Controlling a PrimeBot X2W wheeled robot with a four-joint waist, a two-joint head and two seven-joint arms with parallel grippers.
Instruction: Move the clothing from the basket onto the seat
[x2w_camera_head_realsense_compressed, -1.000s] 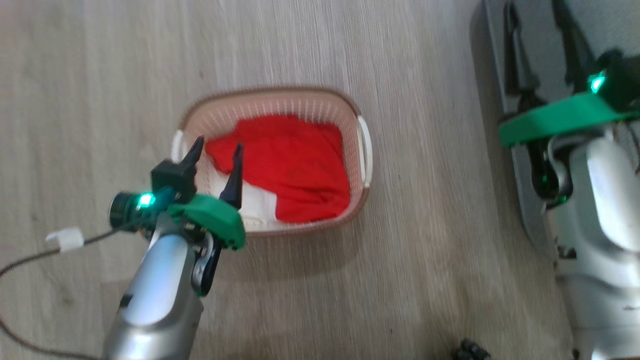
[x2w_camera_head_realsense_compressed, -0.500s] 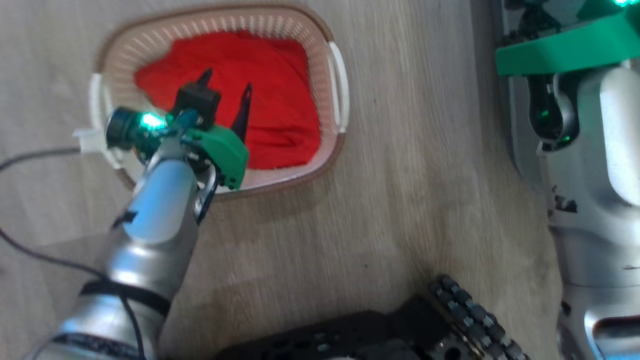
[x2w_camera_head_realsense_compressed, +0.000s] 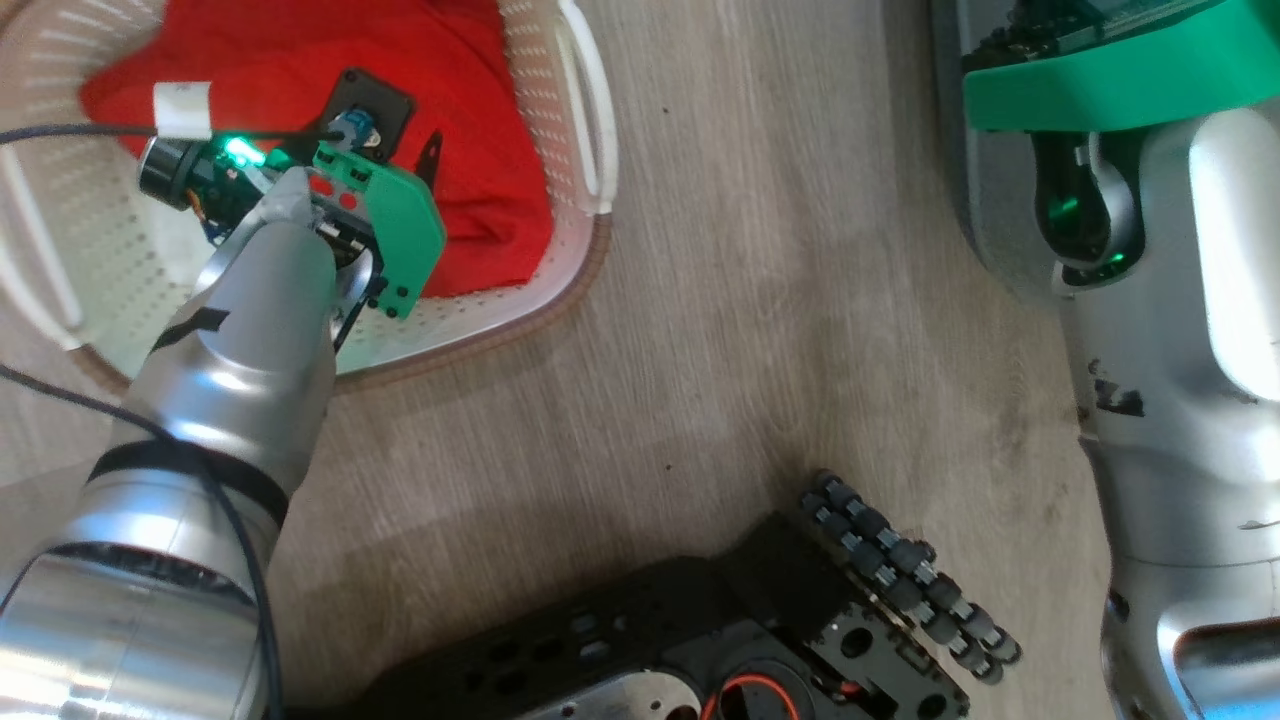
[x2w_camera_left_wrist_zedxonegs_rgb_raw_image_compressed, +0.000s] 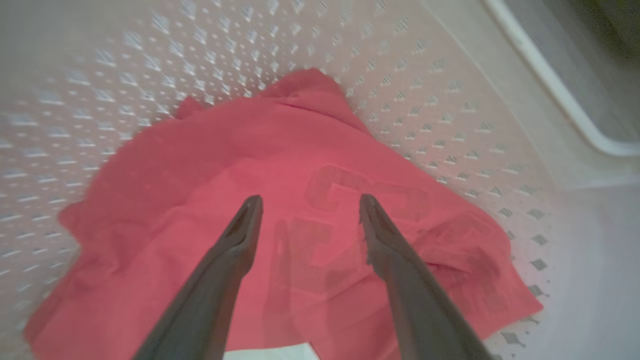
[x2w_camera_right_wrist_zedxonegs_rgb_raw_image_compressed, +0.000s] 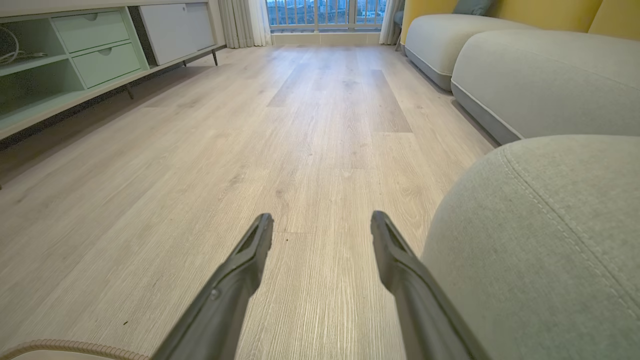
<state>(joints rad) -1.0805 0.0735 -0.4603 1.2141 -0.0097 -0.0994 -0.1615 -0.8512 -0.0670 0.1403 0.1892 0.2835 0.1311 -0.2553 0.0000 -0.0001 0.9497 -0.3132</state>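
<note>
Pale wood-plank floor (x2w_camera_head_realsense_compressed: 760, 300) runs under everything, with the robot's dark base (x2w_camera_head_realsense_compressed: 700, 640) at the near edge. The basket (x2w_camera_head_realsense_compressed: 575, 290) stands on the floor at the far left, and the red clothing (x2w_camera_head_realsense_compressed: 300, 60) lies bunched inside it. The left claw (x2w_camera_left_wrist_zedxonegs_rgb_raw_image_compressed: 307, 205) reaches down into the basket, fingers spread wide over the clothing and gripping nothing; whether the tips touch the fabric is unclear. The right claw (x2w_camera_right_wrist_zedxonegs_rgb_raw_image_compressed: 322, 220) hangs wide and empty over bare floor, the grey seat (x2w_camera_right_wrist_zedxonegs_rgb_raw_image_compressed: 550, 225) just to its right.
</note>
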